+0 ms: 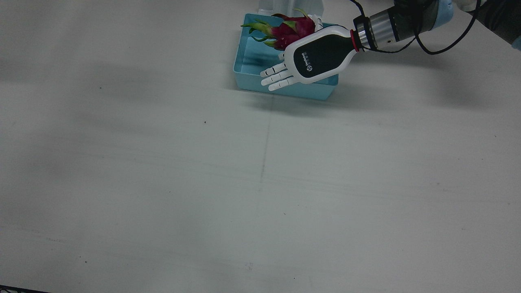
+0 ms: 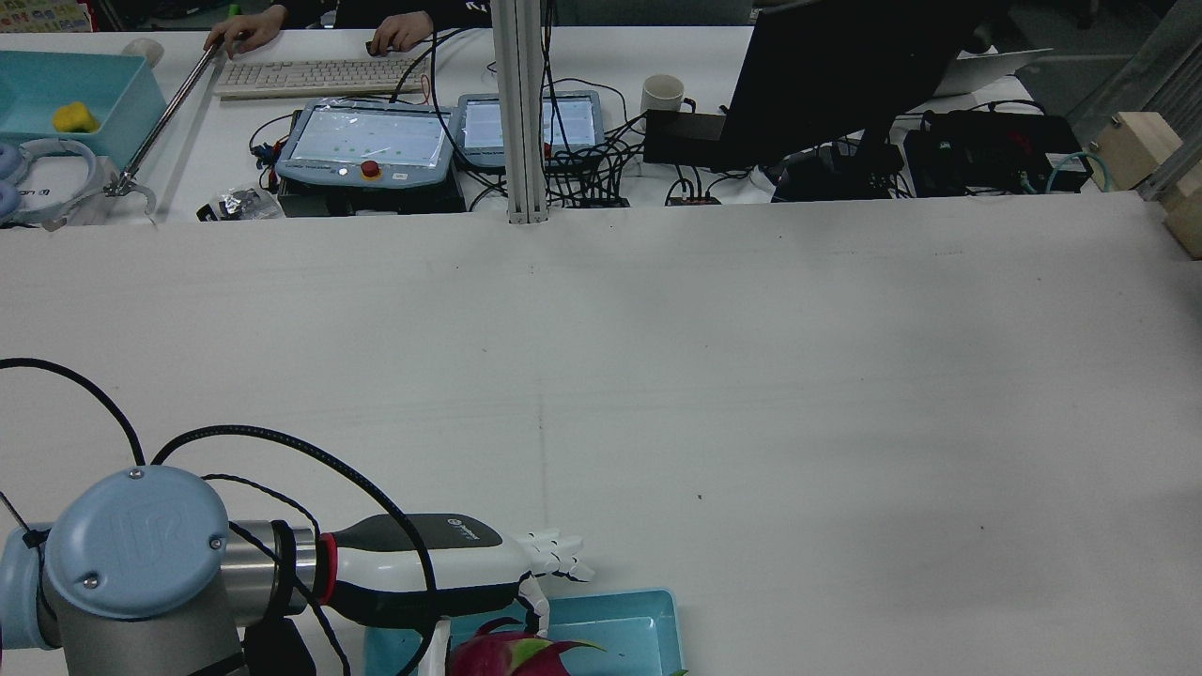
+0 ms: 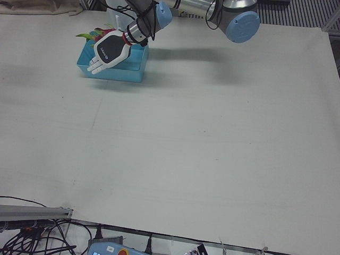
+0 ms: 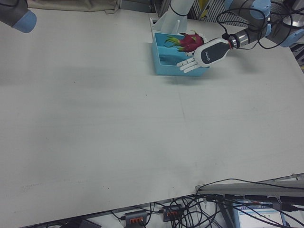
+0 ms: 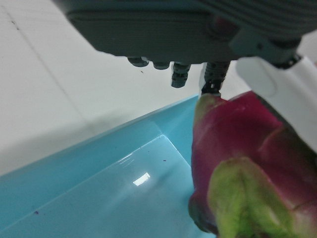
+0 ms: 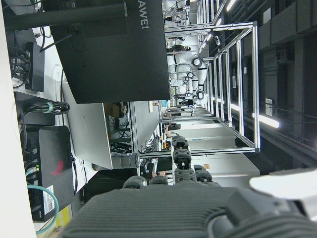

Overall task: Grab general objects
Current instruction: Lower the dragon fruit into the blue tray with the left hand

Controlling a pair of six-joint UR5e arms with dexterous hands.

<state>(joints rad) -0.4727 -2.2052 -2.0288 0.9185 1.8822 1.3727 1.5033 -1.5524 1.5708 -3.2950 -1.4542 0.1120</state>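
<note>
Overhead, the front view shows one light-blue tray [image 1: 243,65] at about 12 o'clock on the white surface [image 1: 260,183], with one dragon fruit [image 1: 287,29] over its far edge at 12 o'clock; at 3 o'clock of the fruit lies the left hand [image 1: 313,57], palm down, its fingers [image 1: 276,77] close together over the tray, one bent down. That view does not show whether the thumb grips; the left hand view does show the fruit [image 5: 237,163] pressed against the white thumb at 2 o'clock, above the tray floor [image 5: 124,193], so the fruit looks pinched, though I cannot tell how firmly. Only the right hand view shows the right hand [image 6: 168,208]: its fingers are apart, holding nothing, pointing at a black monitor [image 6: 114,44]
</note>
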